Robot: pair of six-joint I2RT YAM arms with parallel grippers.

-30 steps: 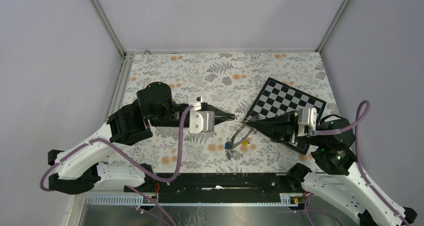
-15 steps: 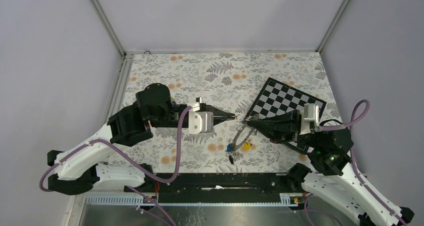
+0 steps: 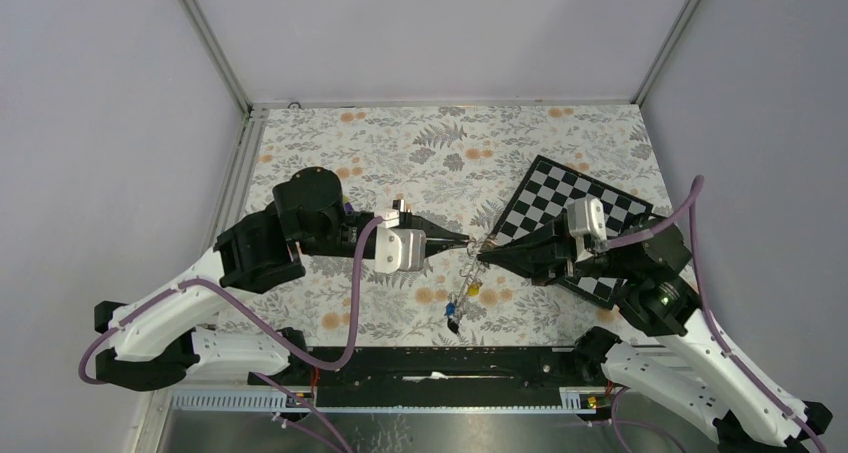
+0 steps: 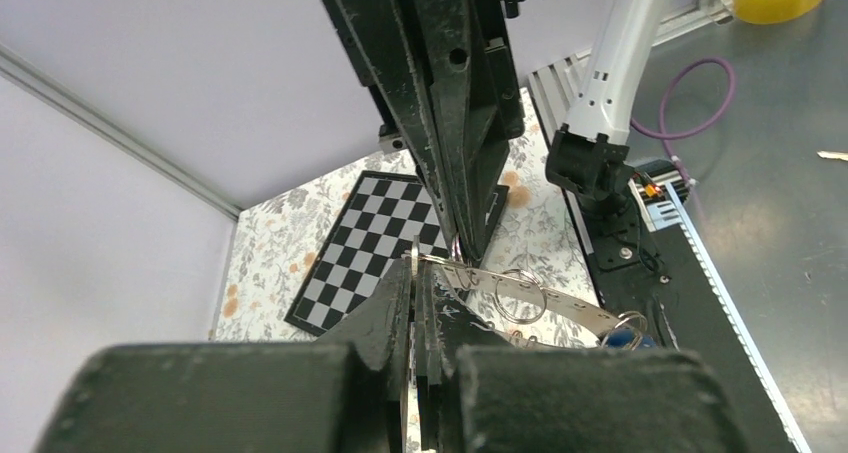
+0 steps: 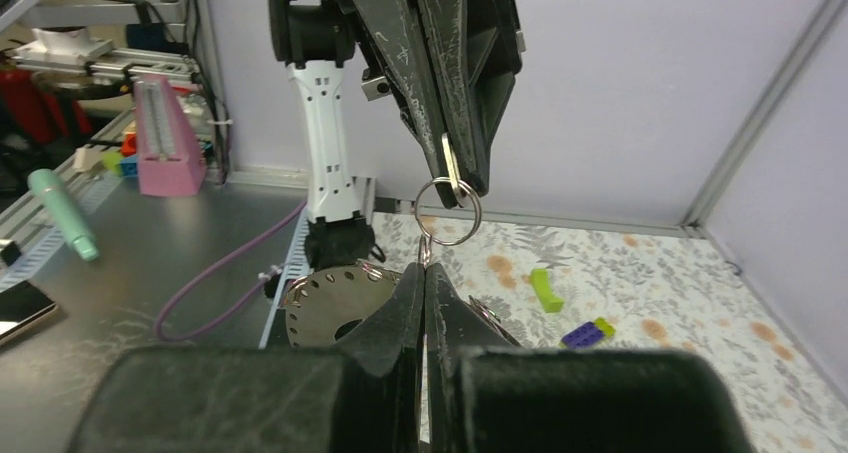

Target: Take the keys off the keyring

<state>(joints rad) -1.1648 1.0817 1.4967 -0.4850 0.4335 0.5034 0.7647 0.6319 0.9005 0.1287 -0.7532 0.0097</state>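
While the right gripper is clamping the keyring above the table and the left gripper is seemingly pinching one of its keys, an uneven pull is risking either grip slipping and dropping the bunch.

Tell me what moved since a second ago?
The right gripper twisted and swung in toward the left gripper. The keys swung nearer the arm bases with the keyring. Both grippers stayed shut; the left arm hardly moved.
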